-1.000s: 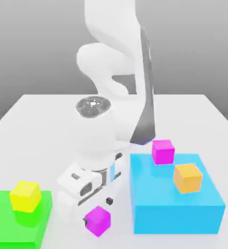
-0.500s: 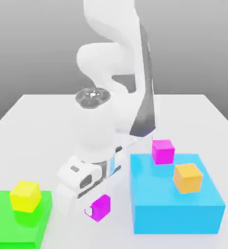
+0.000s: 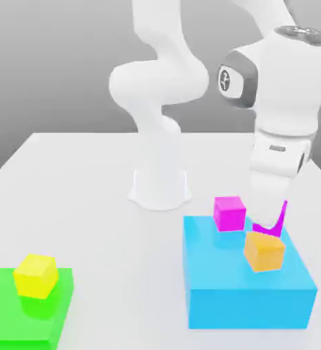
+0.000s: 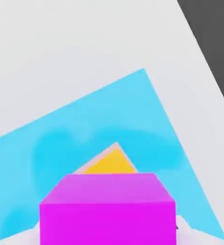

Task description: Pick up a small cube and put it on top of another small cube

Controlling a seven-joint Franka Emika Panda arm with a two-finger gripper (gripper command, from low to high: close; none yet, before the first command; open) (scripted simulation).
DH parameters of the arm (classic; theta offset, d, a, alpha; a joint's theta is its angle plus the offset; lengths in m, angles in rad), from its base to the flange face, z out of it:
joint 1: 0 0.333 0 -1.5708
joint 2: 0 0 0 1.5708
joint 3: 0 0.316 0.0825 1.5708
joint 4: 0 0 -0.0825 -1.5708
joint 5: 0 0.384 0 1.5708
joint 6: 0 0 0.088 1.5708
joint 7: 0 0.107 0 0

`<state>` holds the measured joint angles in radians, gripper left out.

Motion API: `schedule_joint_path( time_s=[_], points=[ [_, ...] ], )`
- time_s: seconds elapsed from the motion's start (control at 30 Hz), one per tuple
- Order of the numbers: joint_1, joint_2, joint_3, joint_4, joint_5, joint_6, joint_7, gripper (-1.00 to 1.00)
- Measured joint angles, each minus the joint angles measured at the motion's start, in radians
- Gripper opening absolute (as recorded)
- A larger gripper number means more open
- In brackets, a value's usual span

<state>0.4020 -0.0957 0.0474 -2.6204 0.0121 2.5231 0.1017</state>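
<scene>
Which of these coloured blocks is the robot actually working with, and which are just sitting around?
In the job:
- purple cube held in the claw
- orange cube, the target just beneath it

Just lying about:
- pinker magenta cube
- big blue block under both resting cubes
- yellow cube
- green block beneath the yellow cube

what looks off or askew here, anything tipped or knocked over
Nothing stands out. The magenta-purple cube hangs in the gripper above the orange cube, which sits flat on the blue block.
</scene>
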Motion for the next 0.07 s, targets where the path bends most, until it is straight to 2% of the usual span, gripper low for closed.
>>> schedule_joint_path(
  time_s=[0.07],
  points=[
    [0.0, 0.0, 0.0, 0.0, 0.0, 0.0, 0.0, 1.0]
  ],
)
